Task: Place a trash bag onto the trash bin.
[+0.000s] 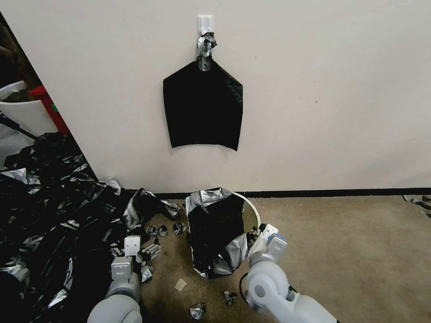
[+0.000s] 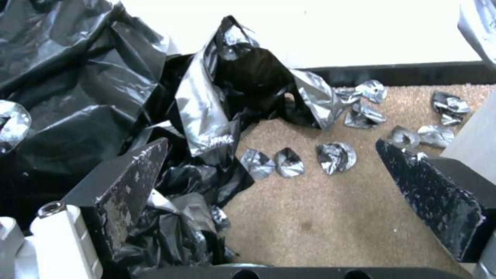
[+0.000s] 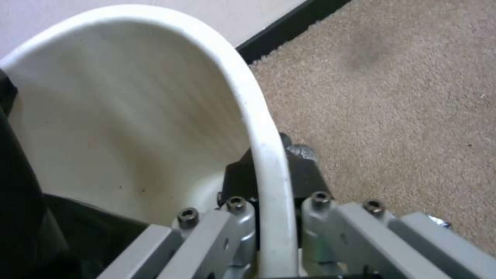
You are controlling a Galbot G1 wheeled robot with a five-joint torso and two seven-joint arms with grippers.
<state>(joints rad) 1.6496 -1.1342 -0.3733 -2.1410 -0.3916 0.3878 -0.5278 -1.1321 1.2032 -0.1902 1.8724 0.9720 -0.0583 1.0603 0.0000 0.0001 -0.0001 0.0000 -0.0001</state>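
The cream-white trash bin (image 1: 252,214) stands on the carpet by the wall. A glossy black trash bag (image 1: 215,233) is draped over the left part of its mouth and down its near side; the right part of the rim is bare. My right gripper (image 1: 262,237) is shut on the bin's rim, one finger inside and one outside the wall (image 3: 271,170). The right wrist view shows the bin's inner wall (image 3: 145,100), with the bag (image 3: 21,201) dark at its edge. My left gripper (image 1: 134,251) hovers open over the carpet left of the bin (image 2: 274,155), holding nothing.
A big heap of black bags (image 1: 45,215) covers the floor on the left and reaches my left gripper's finger (image 2: 129,174). Several torn scraps (image 1: 164,229) lie on the carpet. A flat black bundle (image 1: 203,107) hangs from a wall hook. Open carpet (image 1: 350,251) lies to the right.
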